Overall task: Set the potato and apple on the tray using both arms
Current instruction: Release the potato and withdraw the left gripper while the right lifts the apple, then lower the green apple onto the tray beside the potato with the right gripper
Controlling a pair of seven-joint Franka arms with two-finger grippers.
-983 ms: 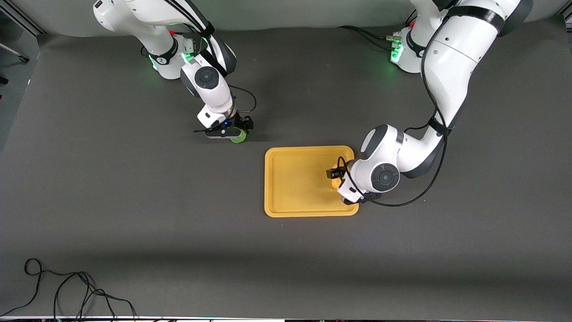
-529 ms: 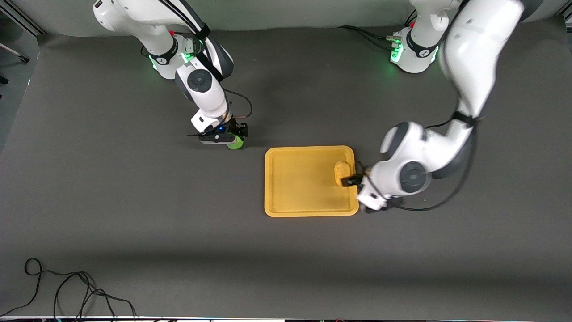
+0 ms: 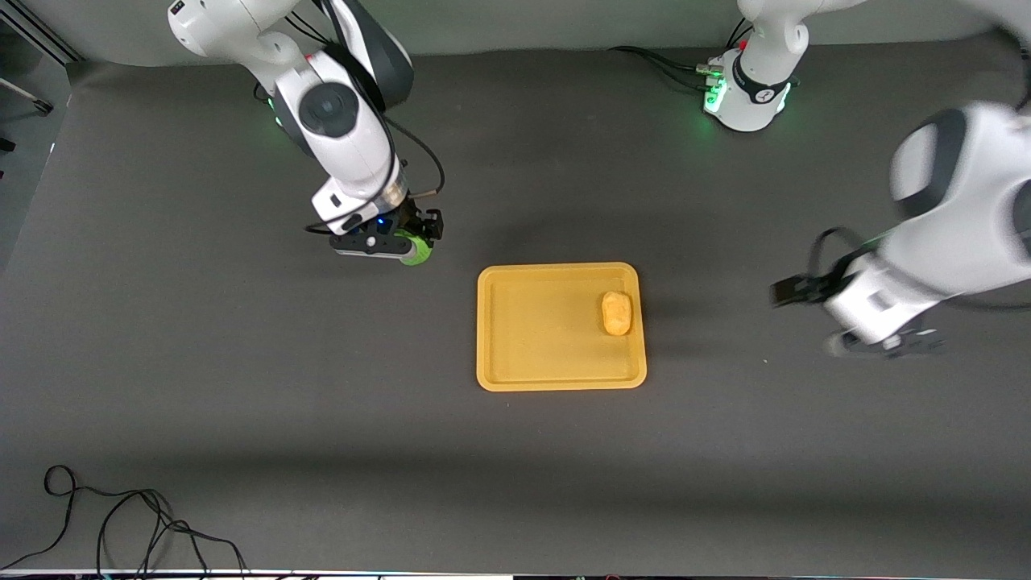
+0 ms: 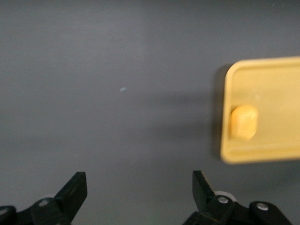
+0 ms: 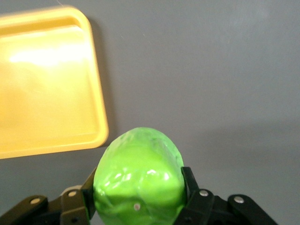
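The yellow-orange tray lies at mid-table. The potato rests in it near the rim toward the left arm's end, and shows in the left wrist view on the tray. My left gripper is open and empty, over bare table off that end of the tray; its fingers stand wide apart. My right gripper is shut on the green apple, held over the table off the tray's corner toward the right arm's base. The apple shows between the fingers at the bottom of the right wrist view, with the tray beside it.
A loose black cable lies near the table's front edge at the right arm's end. The two green-lit arm bases stand along the back edge.
My left gripper let go of the potato on the tray and swung away toward the left arm's end. My right gripper lifted with the apple in it.
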